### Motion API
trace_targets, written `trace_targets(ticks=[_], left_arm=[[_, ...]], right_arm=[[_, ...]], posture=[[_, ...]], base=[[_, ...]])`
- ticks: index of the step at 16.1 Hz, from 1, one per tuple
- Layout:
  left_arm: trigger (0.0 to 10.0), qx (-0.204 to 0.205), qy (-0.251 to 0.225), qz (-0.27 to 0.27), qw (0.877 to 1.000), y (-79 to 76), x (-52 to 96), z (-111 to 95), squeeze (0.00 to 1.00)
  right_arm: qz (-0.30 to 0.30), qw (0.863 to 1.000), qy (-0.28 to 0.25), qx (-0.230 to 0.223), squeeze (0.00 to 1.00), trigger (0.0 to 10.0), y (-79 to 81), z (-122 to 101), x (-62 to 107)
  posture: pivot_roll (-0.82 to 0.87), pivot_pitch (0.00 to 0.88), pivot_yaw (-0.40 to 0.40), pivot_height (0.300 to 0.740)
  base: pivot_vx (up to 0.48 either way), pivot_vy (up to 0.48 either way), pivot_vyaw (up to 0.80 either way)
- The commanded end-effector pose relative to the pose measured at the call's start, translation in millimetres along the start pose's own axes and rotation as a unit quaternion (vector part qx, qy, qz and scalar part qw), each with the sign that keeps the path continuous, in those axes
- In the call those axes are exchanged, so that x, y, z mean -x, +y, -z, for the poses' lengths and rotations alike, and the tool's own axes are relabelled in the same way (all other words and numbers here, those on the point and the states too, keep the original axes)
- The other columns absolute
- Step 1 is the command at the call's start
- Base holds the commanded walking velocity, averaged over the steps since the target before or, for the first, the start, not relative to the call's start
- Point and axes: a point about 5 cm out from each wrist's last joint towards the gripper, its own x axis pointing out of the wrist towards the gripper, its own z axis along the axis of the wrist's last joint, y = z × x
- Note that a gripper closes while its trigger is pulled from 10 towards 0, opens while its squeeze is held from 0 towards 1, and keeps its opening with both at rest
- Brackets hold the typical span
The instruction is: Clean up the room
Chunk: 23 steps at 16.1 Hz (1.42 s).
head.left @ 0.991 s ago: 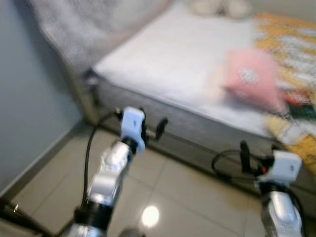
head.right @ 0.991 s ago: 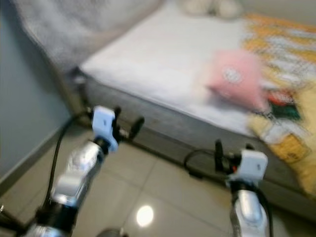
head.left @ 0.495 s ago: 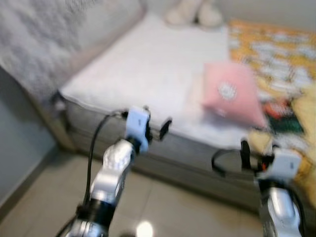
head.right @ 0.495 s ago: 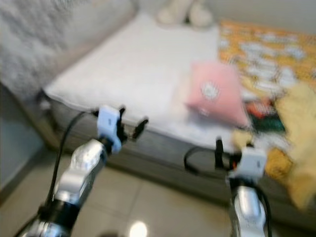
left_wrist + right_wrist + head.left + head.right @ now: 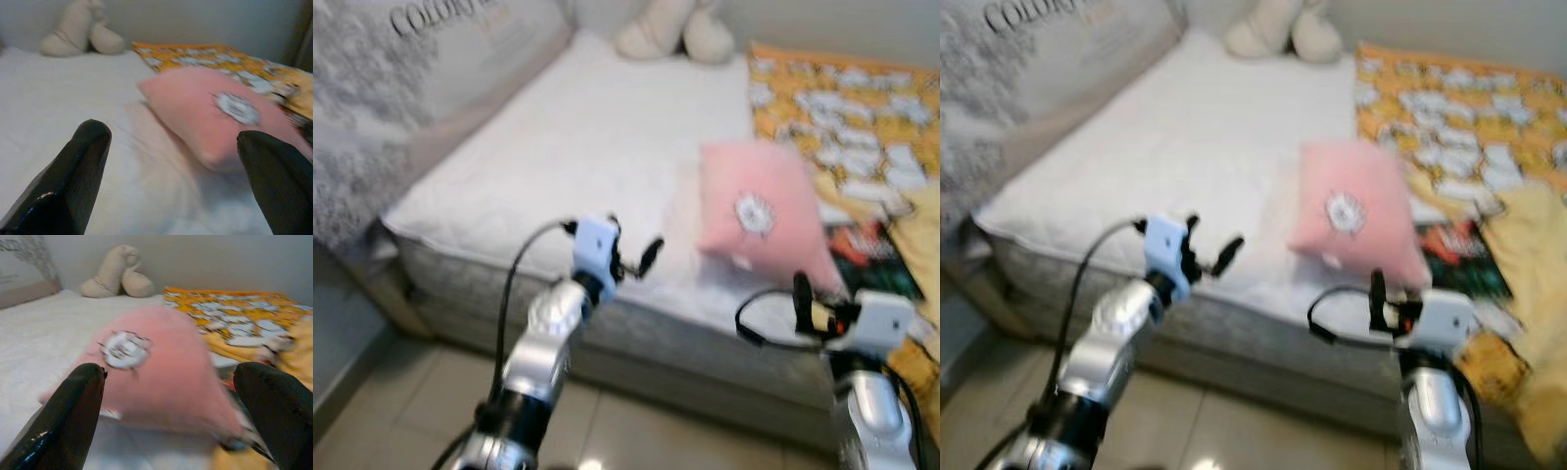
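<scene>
Now approaching the bed; both grippers empty, fingers spread. Pink pillow sits just ahead between right gripper fingers. Next likely reach, clamp it

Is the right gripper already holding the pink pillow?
No. The right gripper is open with empty fingers, and the pink pillow lies ahead of it on the bed, untouched.
</scene>
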Motion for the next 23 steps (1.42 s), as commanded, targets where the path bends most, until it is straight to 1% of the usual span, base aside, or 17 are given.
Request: trace_targets(ticks=[1,2,3,6,8,12,17,18,19,21,23], left_arm=[[10.0,-0.019,0.008,-0.015,1.0,9.5,2.4,2.1,0.0],[10.0,-0.019,0.008,-0.014,1.0,9.3,1.9,2.0,0.0],[10.0,-0.007,0.007,-0.016,1.0,8.1,0.8,2.7,0.0],[10.0,0.006,0.011,-0.018,1.0,5.5,-0.5,5.8,0.0],[10.0,0.008,0.016,-0.019,1.0,4.0,-0.6,9.2,0.0],[10.0,0.003,0.016,-0.013,1.0,2.1,-3.6,9.0,0.0],[10.0,0.0,0.017,-0.009,1.0,1.9,-3.5,9.7,0.0],[10.0,-0.007,0.018,-0.012,1.0,2.8,-4.2,9.6,0.0],[10.0,-0.005,0.02,-0.014,1.0,3.3,-4.9,10.1,0.0],[10.0,-0.003,0.004,-0.004,1.0,1.2,-5.3,5.8,0.0],[10.0,-0.006,0.001,0.001,1.0,-0.4,-5.9,4.4,0.0]], right_arm=[[-0.01,1.0,-0.009,-0.009,0.0,10.0,8.4,-3.9,-2.7],[-0.01,1.0,-0.01,-0.009,0.0,10.0,8.6,-4.4,-2.7],[-0.009,1.0,-0.012,-0.009,0.0,10.0,9.1,-5.5,-2.7],[-0.009,1.0,-0.015,-0.005,0.0,10.0,9.0,-7.3,-1.5],[-0.011,1.0,-0.014,-0.001,0.0,10.0,7.9,-8.1,-0.2],[-0.014,1.0,-0.014,0.004,0.0,10.0,6.4,-10.3,-0.7],[-0.013,1.0,-0.01,0.001,0.0,10.0,9.3,-8.1,3.5],[-0.011,1.0,-0.007,0.0,0.0,10.0,9.0,-7.1,4.8],[-0.01,1.0,-0.006,0.0,0.0,10.0,8.5,-6.9,5.0],[-0.009,1.0,-0.006,0.0,0.0,10.0,8.2,-7.1,5.2],[-0.009,1.0,-0.006,0.001,0.0,10.0,8.3,-7.3,5.0]], posture=[[0.13,0.0,-0.015,0.74],[0.13,0.0,-0.015,0.74],[0.13,0.0,-0.014,0.74],[0.12,0.0,-0.011,0.74],[0.11,0.0,-0.014,0.74],[0.1,0.0,-0.012,0.74],[0.1,0.0,-0.003,0.74],[0.1,0.002,-0.002,0.74],[0.1,0.002,-0.002,0.74],[0.1,0.002,-0.002,0.74],[0.09,0.001,-0.002,0.74]], base=[[0.0,-0.424,0.0],[0.0,-0.435,0.0],[0.255,-0.405,0.0],[0.285,-0.381,0.0],[0.311,-0.364,0.0],[0.308,-0.364,0.0],[0.31,-0.364,0.0],[0.0,0.0,0.0],[0.0,0.0,0.0],[0.0,0.0,0.0],[0.0,0.0,0.0]])
